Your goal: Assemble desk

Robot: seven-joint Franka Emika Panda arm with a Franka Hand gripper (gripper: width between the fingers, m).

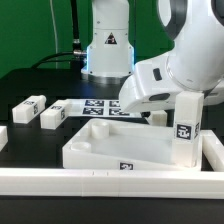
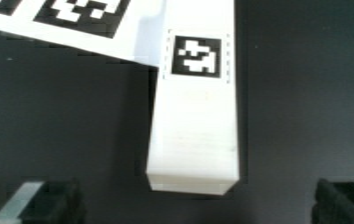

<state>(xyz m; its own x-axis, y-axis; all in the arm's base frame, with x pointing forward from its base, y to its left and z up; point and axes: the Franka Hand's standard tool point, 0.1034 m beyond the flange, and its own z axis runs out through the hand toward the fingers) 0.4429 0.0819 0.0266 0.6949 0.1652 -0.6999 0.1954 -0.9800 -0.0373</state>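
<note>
The white desk top (image 1: 105, 148) lies with its raised rim up near the front rail. One leg block (image 1: 186, 126) stands upright at the desk top's corner on the exterior view's right, its tag facing out. My gripper (image 1: 158, 116) hangs just over another leg, lying behind the desk top. In the wrist view the leg (image 2: 197, 100) runs away from my gripper (image 2: 195, 205), its near end between the dark fingers (image 2: 41, 202), which stand wide apart and do not touch it. Two more leg blocks (image 1: 30, 107) (image 1: 53, 117) lie on the exterior view's left.
The marker board (image 1: 100, 108) lies behind the desk top and shows in the wrist view (image 2: 67, 14). Long low white border rails run along the front (image 1: 100, 183) and right (image 1: 214, 150). Another white piece (image 1: 2, 136) sits at the far left edge. The robot base (image 1: 108, 45) stands at the back.
</note>
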